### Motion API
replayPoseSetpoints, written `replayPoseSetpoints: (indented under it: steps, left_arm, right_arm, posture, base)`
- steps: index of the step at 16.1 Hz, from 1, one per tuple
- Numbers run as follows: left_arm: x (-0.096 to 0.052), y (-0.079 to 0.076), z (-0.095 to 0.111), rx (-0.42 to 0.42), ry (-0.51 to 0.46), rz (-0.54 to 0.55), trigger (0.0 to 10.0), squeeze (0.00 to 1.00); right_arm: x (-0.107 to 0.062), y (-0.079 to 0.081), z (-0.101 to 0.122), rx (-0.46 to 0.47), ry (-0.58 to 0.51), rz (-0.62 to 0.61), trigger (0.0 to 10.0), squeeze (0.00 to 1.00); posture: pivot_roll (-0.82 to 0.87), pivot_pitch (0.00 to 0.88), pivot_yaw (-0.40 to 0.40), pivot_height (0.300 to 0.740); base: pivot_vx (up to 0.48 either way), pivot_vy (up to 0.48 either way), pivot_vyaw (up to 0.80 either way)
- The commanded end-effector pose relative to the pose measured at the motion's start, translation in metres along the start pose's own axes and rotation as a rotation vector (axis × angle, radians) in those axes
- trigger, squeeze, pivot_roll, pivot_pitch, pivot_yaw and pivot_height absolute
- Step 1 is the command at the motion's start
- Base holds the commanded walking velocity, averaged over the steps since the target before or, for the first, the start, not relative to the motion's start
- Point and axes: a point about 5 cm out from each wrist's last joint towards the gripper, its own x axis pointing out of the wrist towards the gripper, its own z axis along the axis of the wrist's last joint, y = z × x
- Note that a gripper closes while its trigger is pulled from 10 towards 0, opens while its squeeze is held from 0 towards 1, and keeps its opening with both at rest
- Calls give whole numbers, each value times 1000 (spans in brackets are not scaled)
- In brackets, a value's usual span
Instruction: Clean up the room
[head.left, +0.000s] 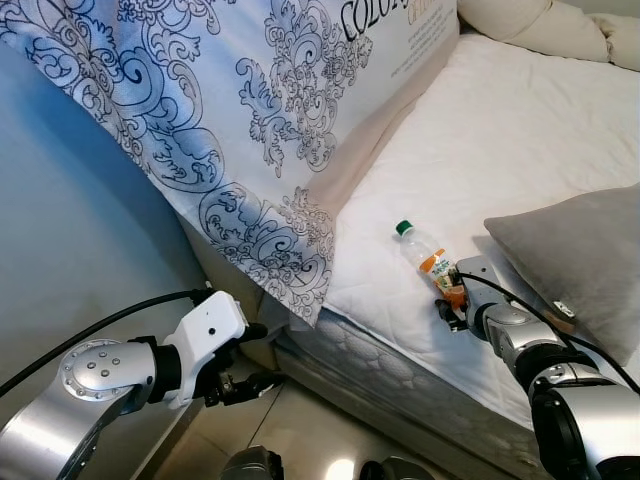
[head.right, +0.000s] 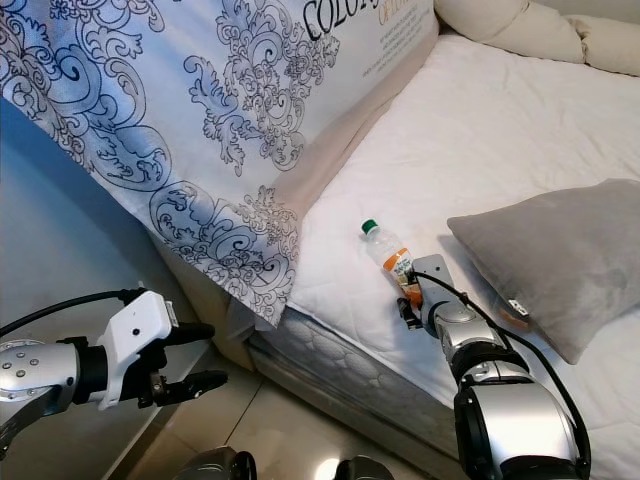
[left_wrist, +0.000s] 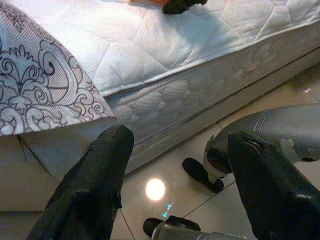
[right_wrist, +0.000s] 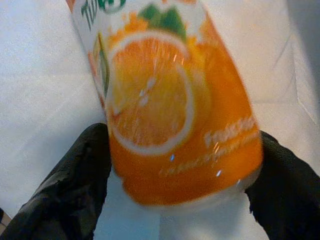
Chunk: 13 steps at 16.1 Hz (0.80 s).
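An orange juice bottle (head.left: 425, 255) with a green cap lies on the white mattress (head.left: 500, 140) near its edge, cap pointing away from me. My right gripper (head.left: 452, 300) is at the bottle's base. In the right wrist view the two black fingers (right_wrist: 70, 180) press against both sides of the orange label (right_wrist: 170, 115). My left gripper (head.left: 268, 354) hangs open low beside the bed frame, above the tiled floor, holding nothing.
A grey pillow (head.left: 580, 260) lies just right of the bottle. A blue-patterned white blanket (head.left: 200, 110) drapes over the bed's left side and corner. Cream bedding (head.left: 540, 25) is bunched at the far end. Shiny floor tiles (left_wrist: 160, 165) run along the bed base.
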Motion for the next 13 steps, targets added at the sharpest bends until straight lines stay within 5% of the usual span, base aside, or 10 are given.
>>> replayPoseSetpoints:
  steps: [1,2,3,5,6,7,13]
  left_arm:
    - [-4,0,3,9,-4,6,10000,0]
    - [-4,0,3,8,-3,5,10000,0]
    - [-4,1,4,9,-2,3,10000,0]
    - [-2,1,5,12,-1,1,10000,0]
    - [0,1,7,14,-5,-2,10000,0]
    - [0,1,7,15,-5,-3,10000,0]
    - [2,1,7,14,-4,-9,10000,0]
  right_arm:
    - [0,1,-1,11,-6,9,4118,0]
    - [0,0,0,8,-13,4,6118,0]
    - [0,-2,1,9,-17,-5,10000,0]
    - [0,-3,1,-7,-17,-15,10000,0]
    - [0,0,-1,-37,-17,8,10000,267]
    - [0,-1,1,-54,-24,-3,10000,1000]
    - [-1,-3,17,-53,-79,11,10000,1000]
  posture:
    - [124,122,5,740]
    - [124,122,5,740]
    - [117,120,7,740]
    - [113,114,9,740]
    - [113,111,9,740]
    - [110,106,11,740]
    - [107,111,9,740]
  base:
    - [0,0,0]
    - [0,0,0]
    - [0,0,0]
    - [0,0,0]
    - [0,0,0]
    - [0,0,0]
    - [0,0,0]
